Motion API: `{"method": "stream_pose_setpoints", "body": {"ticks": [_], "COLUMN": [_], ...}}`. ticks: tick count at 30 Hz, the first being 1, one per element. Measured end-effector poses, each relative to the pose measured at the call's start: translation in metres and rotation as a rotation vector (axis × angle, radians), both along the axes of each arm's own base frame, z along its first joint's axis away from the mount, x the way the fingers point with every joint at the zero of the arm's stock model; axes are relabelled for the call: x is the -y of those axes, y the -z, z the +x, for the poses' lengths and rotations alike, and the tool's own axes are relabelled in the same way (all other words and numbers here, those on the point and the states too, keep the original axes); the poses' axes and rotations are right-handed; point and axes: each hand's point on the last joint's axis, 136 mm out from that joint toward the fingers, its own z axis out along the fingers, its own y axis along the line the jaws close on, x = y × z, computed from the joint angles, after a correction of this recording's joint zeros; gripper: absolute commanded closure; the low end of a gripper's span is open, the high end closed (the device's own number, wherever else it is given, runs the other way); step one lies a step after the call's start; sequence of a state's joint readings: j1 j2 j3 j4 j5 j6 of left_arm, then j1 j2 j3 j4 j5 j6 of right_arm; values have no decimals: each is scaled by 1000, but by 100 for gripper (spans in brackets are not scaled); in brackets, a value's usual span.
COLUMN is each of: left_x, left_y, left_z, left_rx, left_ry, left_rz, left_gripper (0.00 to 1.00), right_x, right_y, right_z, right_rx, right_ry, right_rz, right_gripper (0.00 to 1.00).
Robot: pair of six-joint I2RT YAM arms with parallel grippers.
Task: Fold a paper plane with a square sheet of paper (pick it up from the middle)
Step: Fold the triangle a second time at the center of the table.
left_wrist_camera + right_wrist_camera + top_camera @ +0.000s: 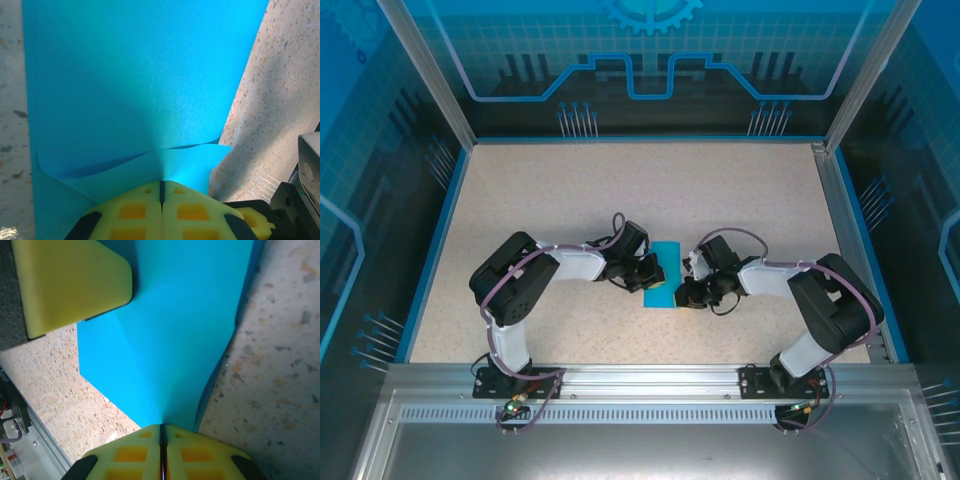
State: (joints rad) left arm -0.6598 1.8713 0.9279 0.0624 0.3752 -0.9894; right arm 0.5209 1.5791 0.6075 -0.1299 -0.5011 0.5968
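The square sheet of paper (pixel 665 262) is cyan-blue and stands between the two grippers at the table's middle as a narrow folded strip. In the left wrist view the paper (pixel 135 90) shows overlapping layers with a curled loose edge. My left gripper (pixel 161 186) is shut on a loose flap around its middle, yellow pads pressed together. It comes in from the left (pixel 655 275). My right gripper (pixel 161 429) is shut on the near edge of the paper (pixel 185 330), coming in from the right (pixel 682 290). A yellow finger of the left gripper (pixel 75 285) lies on the middle of the strip.
The speckled beige table (pixel 620 190) has a blue rim and clear walls at the back and sides. An aluminium rail (pixel 650 375) runs along the near edge by the arm bases. Part of the right arm (pixel 305 170) sits close beside the left gripper.
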Motion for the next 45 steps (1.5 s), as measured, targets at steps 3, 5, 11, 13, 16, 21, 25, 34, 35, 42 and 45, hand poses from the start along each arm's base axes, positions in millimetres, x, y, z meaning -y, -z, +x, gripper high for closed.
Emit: {"method": "stream_pose_setpoints", "body": {"ticks": [3,5,11,13,16,21,25,34,35,42,45], "left_x": [0,0,0,0,0,0,0,0,0,4,7], "left_y": [0,0,0,0,0,0,0,0,0,-9,-29], "left_z": [0,0,0,0,0,0,0,0,0,4,7], "left_rx": [0,0,0,0,0,0,-1,-1,-1,20,50], "left_ry": [0,0,0,0,0,0,2,2,2,22,26], "left_rz": [0,0,0,0,0,-1,-2,-2,-3,-6,-25], "left_gripper": [100,100,100,100,100,100,100,100,100,100,100], "right_x": [2,4,9,9,3,-6,-16,-13,-12,-11,-11], "right_y": [-1,-1,-3,-10,-25,-37,-30,0,1,1,1], "right_z": [-2,-5,-9,-8,0,15,26,20,20,19,19], "right_rx": [-10,-20,-29,-15,31,61,44,-23,-20,-2,3], "right_ry": [6,7,30,44,64,73,65,59,59,63,65], "right_rz": [-9,-15,-28,-18,24,50,42,-25,-22,13,18], "right_gripper": [91,90,90,90,90,89,88,88,88,91,93]}}
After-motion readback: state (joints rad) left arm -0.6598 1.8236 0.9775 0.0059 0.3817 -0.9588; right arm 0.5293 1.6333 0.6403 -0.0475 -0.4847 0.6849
